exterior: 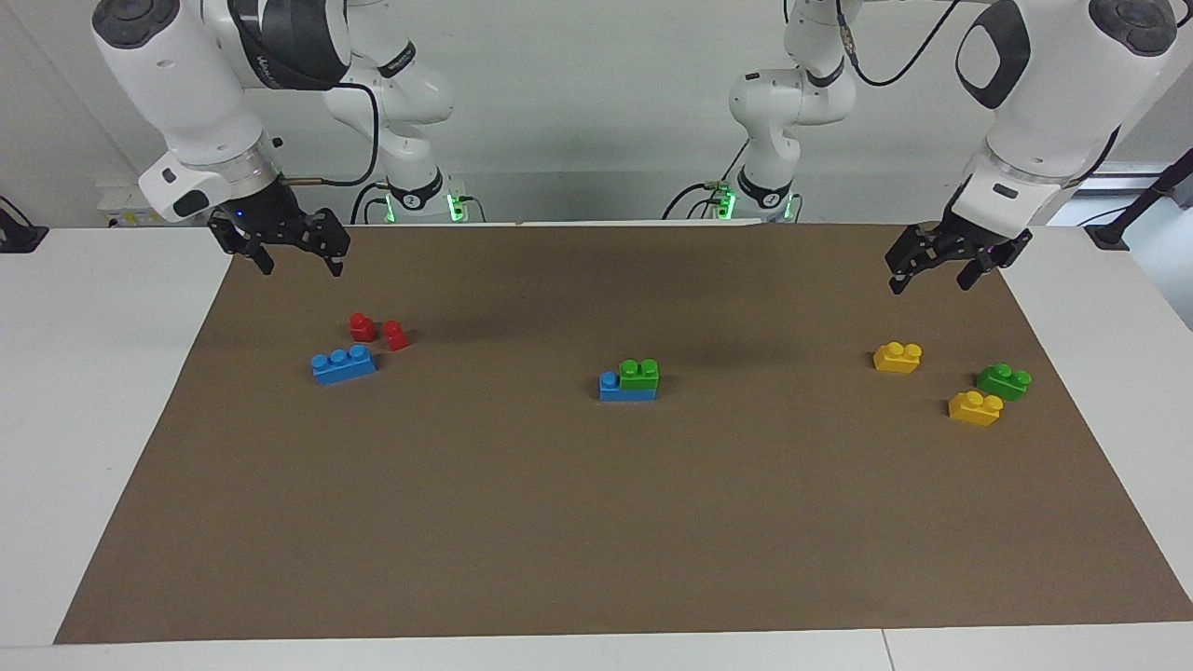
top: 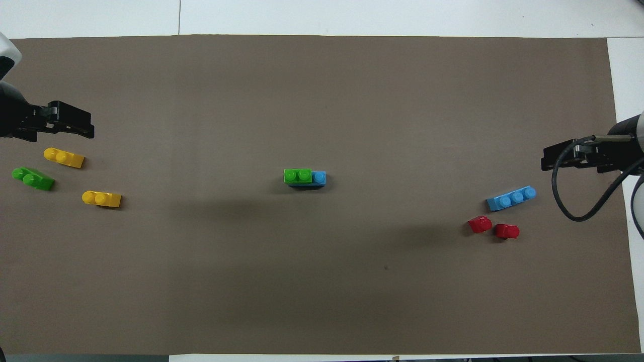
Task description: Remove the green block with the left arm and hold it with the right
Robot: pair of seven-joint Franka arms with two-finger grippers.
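green block (exterior: 639, 374) sat on the blue brick (exterior: 625, 389), nothing grabbed yet

The stack is found mid-surface on the brown mat (exterior: 596, 522). The left gripper (exterior: 934, 273) is hung over the mat's edge above the yellow bricks (exterior: 898, 357) and second green brick (exterior: 1004, 381), jaws spread wide. The right gripper (exterior: 298, 263) is held up over the red blocks (exterior: 377, 331), jaws wide too, nothing in them

Bare mat (exterior: 596, 522) all around green block (exterior: 640, 374)
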